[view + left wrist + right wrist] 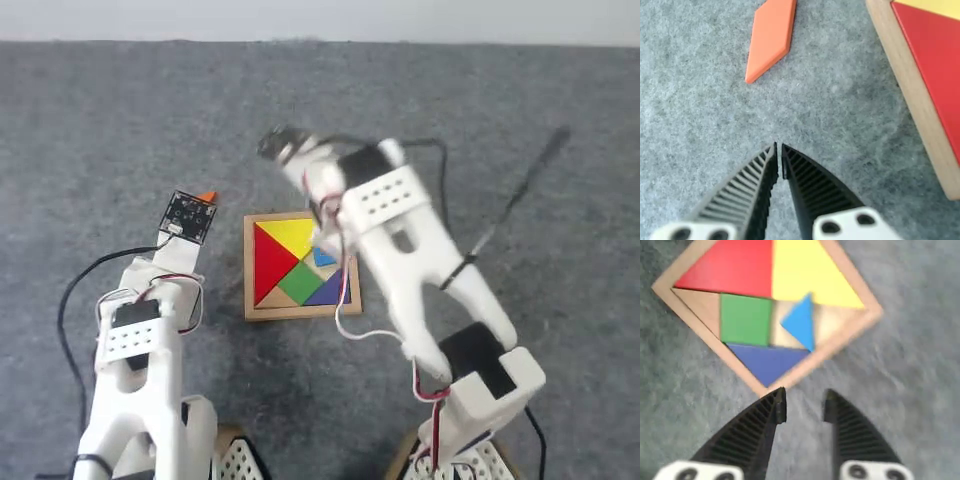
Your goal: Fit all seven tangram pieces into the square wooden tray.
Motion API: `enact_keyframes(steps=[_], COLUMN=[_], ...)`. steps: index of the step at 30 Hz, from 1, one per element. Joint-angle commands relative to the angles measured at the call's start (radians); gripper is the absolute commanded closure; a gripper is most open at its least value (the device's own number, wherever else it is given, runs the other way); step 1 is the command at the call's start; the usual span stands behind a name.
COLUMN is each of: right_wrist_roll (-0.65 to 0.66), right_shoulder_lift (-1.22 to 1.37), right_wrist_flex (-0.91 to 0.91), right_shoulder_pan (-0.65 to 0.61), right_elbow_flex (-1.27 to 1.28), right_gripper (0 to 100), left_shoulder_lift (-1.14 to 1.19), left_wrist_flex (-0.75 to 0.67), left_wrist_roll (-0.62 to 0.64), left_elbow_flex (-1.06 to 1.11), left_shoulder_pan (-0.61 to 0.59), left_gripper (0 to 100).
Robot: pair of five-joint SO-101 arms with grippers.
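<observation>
The square wooden tray [249,272] lies mid-table. It holds a red triangle [270,265], a yellow triangle [288,237], a green square [301,283] and a dark blue triangle [331,291]. A small light blue triangle [801,322] lies askew on bare wood in the tray. An orange parallelogram [771,37] rests on the carpet left of the tray [905,85]. My left gripper [778,147] is shut and empty, just short of the orange piece [207,196]. Over the carpet at the tray's [840,342] dark blue corner, my right gripper [802,407] is open and empty.
Grey carpet covers the table all round. The right arm [400,230] stretches across the tray's right side in the high view and hides part of it. A black cable [510,205] runs off to the back right.
</observation>
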Motion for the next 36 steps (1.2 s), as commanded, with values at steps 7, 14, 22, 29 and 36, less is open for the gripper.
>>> enact_keyframes(steps=[7,14,22,29,36], right_wrist_roll=[-0.232,-0.265,-0.249,-0.247,-0.247], right_shoulder_lift=[0.077,0.306,0.377,0.38,0.371], right_wrist_flex=[-0.343,-0.303,-0.271,-0.268,-0.266], right_shoulder_pan=[-0.07,-0.07,-0.054,-0.03,-0.004], right_elbow_flex=[0.06,-0.141,-0.209,-0.21,-0.21], right_gripper=[72.1,72.1,81.5,92.9,93.4], left_shoulder_lift=[-0.035,-0.035,-0.034,-0.034,-0.034], left_wrist_flex=[-0.021,-0.021,-0.021,-0.021,-0.021], left_wrist_roll=[-0.012,-0.012,-0.012,-0.012,-0.012], left_elbow_flex=[-0.008,-0.008,-0.008,-0.008,-0.008], left_shoulder_pan=[-0.002,-0.002,-0.002,-0.002,-0.002], left_gripper=[99,99,99,99,99])
